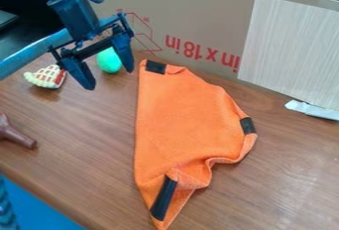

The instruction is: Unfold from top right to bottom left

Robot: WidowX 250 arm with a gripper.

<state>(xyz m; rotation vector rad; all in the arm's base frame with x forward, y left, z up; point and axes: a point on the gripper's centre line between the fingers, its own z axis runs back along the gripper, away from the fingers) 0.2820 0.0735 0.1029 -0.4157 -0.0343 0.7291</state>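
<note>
The black gripper (pixel 107 75) hangs at the upper left, open, with its two fingers spread apart and no cloth between them. It is left of the top end of the orange cloth (pixel 179 120) and apart from it. The cloth lies on the wooden table, partly folded, with a long straight edge on its left side. Black patches mark its top left corner, its right corner and its bottom end. The lower right part is creased and bunched, and the bottom narrows to a point.
A green round object (pixel 109 60) stands behind the gripper, and a toy pie slice (pixel 47 77) lies to its left. A brown object (pixel 16 134) sits at the left table edge. A cardboard box (pixel 192 13) borders the back, with a white scrap (pixel 311 109) at right.
</note>
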